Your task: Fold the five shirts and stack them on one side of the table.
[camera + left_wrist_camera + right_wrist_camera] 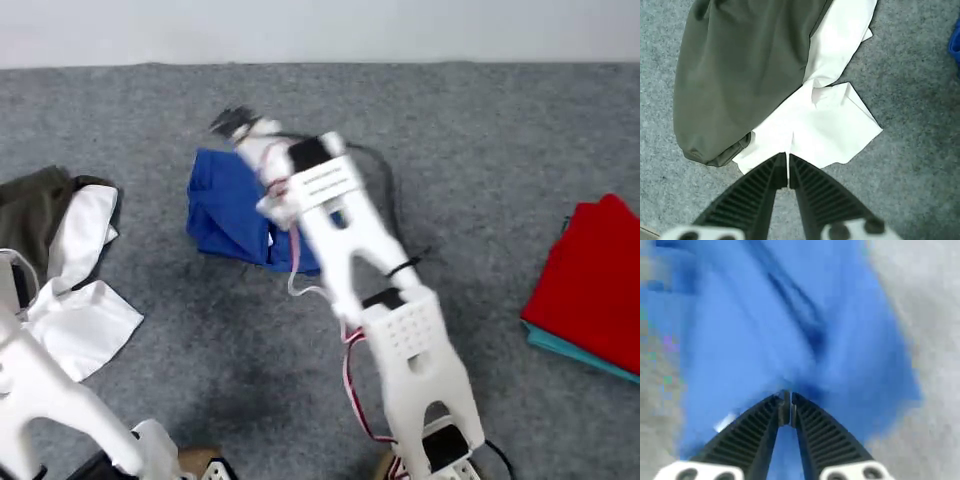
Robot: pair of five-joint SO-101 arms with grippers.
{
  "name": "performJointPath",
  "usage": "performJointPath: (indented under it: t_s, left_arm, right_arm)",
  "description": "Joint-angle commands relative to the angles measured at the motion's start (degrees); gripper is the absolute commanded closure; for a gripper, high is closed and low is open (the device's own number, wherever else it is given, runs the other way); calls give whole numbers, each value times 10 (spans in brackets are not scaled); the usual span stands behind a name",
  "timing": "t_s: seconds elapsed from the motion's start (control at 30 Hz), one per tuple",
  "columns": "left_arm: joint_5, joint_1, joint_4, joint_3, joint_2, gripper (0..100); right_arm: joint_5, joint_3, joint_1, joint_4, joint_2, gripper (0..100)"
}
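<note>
Close to the arms' feet, the L gripper hangs over the near edge of the white shirt. Its 2 fingers are pressed together, but I can't tell if any cloth is caught in them. The white shirt lies open & messy on the grey table, so it is not folded yet. A bit further back, at the R edge, is the pile: a red shirt folded flat on top of a teal shirt that peeks out under it. So 2 of the 5 look done & stacked on that side. Further back, in the middle, is the blue shirt. It is bunched into a lumpy block, prob. abt half folded, not neat, & well apart from the pile. The R arm goes across it & the R gripper is over its middle. Its fingers are closed, & creases in the blue cloth run right to the tips, so I think it has the blue shirt pinched. Over on the L, abt as far back, the olive shirt sits in a heap, touching the white one & overlapping it. It has not been folded at all. So I think 3 shirts are left: finish the blue one & put it on the red, then do the white & the olive. That makes it not quite half way.
</note>
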Motion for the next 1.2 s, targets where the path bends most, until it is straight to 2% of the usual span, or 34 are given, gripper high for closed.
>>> performJointPath:
  t_s: [0.0,0.13,0.23,0.4,0.5,0.57,0.7,0.8,1.17]
  left_arm:
    - [6,1,10,-4,-19,985]
    - [6,1,9,-5,-19,985]
    - [6,1,9,-6,-19,985]
    - [6,1,9,-7,-20,985]
    - [6,2,9,-7,-20,985]
    - [6,3,9,-7,-20,985]
    - [6,4,6,-7,-20,985]
    - [6,4,2,-6,-20,985]
    - [6,4,2,-7,-19,985]
  right_arm:
    - [7,-31,-69,-40,-4,988]
    - [7,-38,-131,-39,-11,988]
    - [7,-93,-138,9,-40,988]
    - [7,-187,-76,85,-60,985]
    - [7,-194,-23,95,-44,980]
    - [5,-196,-4,111,-28,939]
    - [-7,-197,-2,146,0,794]
    - [-49,-198,-7,132,19,784]
    - [-107,-198,-37,25,91,784]
